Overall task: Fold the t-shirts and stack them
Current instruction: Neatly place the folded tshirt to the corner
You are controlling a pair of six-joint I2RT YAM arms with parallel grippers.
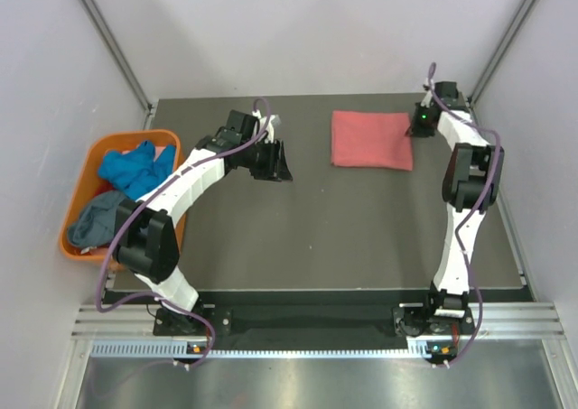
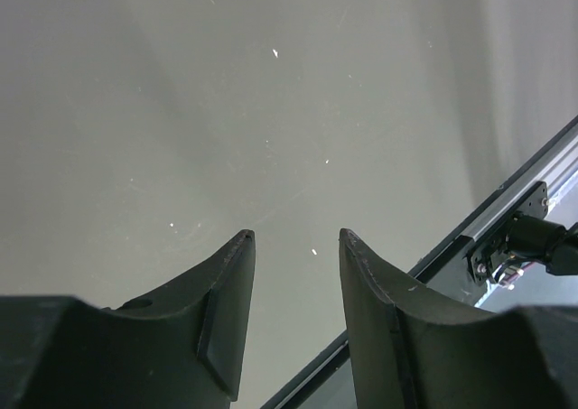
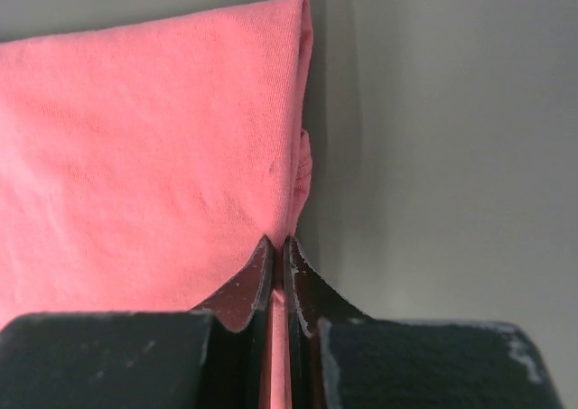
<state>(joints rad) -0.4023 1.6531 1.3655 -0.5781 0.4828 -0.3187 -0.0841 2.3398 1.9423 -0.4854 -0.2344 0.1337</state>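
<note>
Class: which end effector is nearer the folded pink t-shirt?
Right. The right end effector grips the pink t-shirt at its edge; the left end effector stands apart, leftward.

The left arm [image 1: 190, 185] and right arm [image 1: 454, 242] have white shells with black joints and bases. A purple cable [image 1: 433, 75] trails along each. A green light [image 1: 422, 117] glows at two o'clock in the top view. The fingers [image 2: 226, 323] are matte black, curved and tapering.

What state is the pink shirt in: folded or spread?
Folded. The salmon-pink t-shirt lies as a compact rectangle, its doubled edge visible at the right gripper, shut on it.
</note>
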